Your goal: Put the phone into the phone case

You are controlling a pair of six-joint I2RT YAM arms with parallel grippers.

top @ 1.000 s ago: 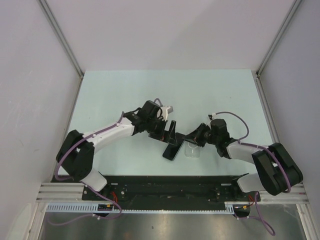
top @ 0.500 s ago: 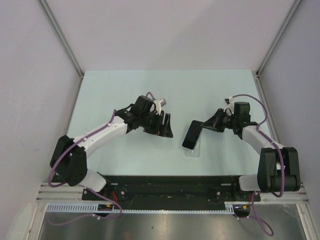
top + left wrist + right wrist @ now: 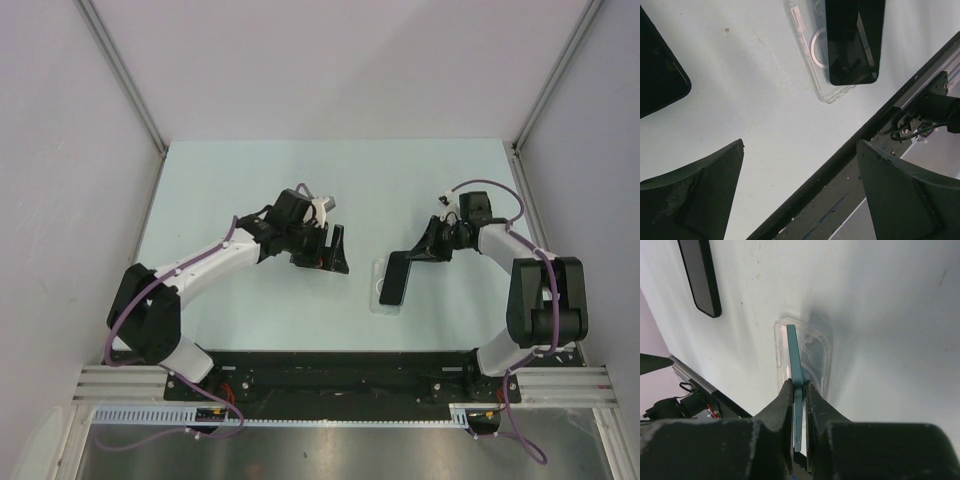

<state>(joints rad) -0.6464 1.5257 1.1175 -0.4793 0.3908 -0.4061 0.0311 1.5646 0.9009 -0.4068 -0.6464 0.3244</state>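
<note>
The phone (image 3: 395, 278), a black slab with a teal edge (image 3: 794, 350), is pinched at one end by my right gripper (image 3: 418, 252), which is shut on it (image 3: 799, 385). It hangs tilted over the clear phone case (image 3: 383, 304), which lies flat on the table with its white ring (image 3: 815, 47) half covered by the phone (image 3: 852, 45). In the right wrist view the case (image 3: 817, 355) lies right under the phone's edge; I cannot tell whether they touch. My left gripper (image 3: 325, 250) stands open and empty (image 3: 801, 144), well to the left of the case.
A second black phone (image 3: 700, 275) lies on the table left of the case, by my left gripper (image 3: 660, 70). The black rail (image 3: 840, 165) runs along the table's near edge, close to the case. Grey walls enclose the table.
My right gripper has carried the phone to the right, from beside the case to over it, and that arm has swung outward. My left gripper has drawn back slightly, still open.
</note>
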